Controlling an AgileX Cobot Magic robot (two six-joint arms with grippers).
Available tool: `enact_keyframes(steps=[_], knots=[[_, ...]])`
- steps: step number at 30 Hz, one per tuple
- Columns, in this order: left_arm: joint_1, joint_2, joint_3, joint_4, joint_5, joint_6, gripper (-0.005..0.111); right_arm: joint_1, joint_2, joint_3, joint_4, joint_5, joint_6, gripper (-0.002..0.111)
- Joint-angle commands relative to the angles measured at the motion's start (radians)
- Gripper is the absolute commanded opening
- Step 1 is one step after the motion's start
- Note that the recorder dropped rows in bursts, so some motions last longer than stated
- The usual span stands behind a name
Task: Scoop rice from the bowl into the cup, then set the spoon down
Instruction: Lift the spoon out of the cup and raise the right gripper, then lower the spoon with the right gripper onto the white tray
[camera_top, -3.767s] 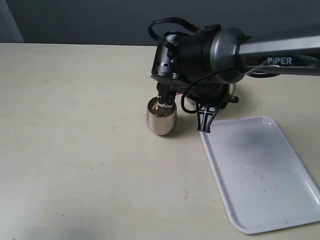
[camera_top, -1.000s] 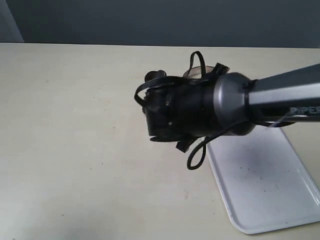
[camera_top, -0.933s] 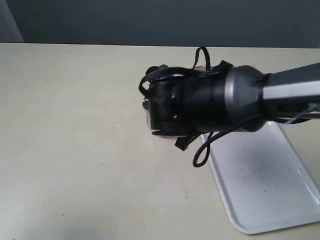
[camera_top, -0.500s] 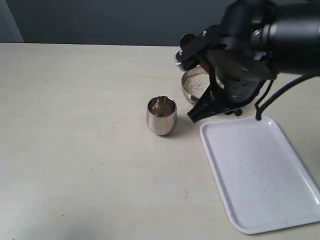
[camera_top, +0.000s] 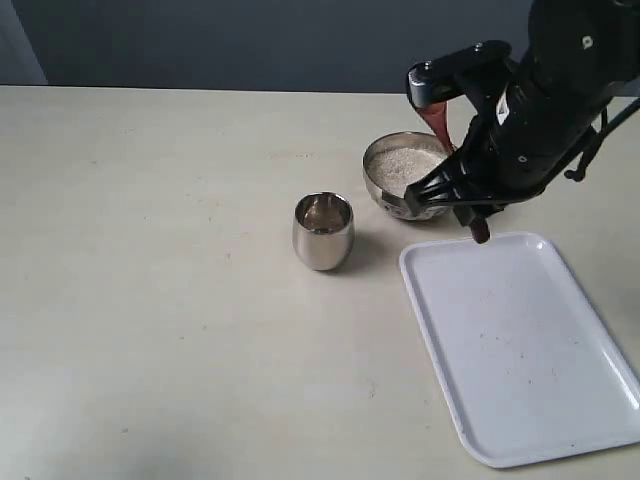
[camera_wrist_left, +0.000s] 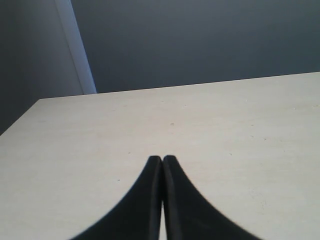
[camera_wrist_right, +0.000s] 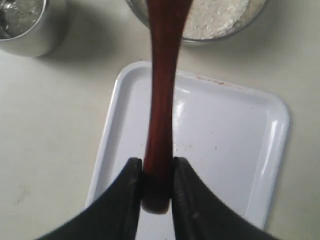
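The steel cup (camera_top: 323, 231) stands upright left of the wider steel bowl (camera_top: 386, 190), which holds white rice (camera_top: 399, 165). My right gripper (camera_top: 474, 212) is shut on the wooden spoon (camera_top: 434, 113) near the end of its handle. It hangs over the far edge of the white tray, just right of the bowl. In the right wrist view the spoon (camera_wrist_right: 162, 100) runs from the right gripper (camera_wrist_right: 157, 167) toward the bowl (camera_wrist_right: 200, 39) and its rice (camera_wrist_right: 220, 17); the spoon's head is cut off. The cup (camera_wrist_right: 25, 27) sits off to one side. My left gripper (camera_wrist_left: 162, 160) is shut and empty over bare table.
A white tray (camera_top: 520, 350) lies at the right front, its far edge close to the bowl; in the right wrist view the tray (camera_wrist_right: 225, 145) is under the spoon handle. The cream table (camera_top: 150, 250) stretches to the left. A dark wall stands behind.
The right arm has swung right from over the cup to above the tray's far edge, still holding the spoon. The cup now shows uncovered, and the bowl mostly so.
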Motion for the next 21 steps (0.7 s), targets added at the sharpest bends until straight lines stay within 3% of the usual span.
enact_keyframes(steps=[1, 21], knots=[[0.0, -0.005, -0.003, 0.003, -0.005, -0.003, 0.0, -0.062, -0.011, 0.003, 0.149, 0.061, -0.166, -0.001], [0.0, -0.005, -0.003, 0.003, -0.005, -0.003, 0.0, -0.345, -0.252, 0.034, 0.217, 0.08, -0.207, -0.001]])
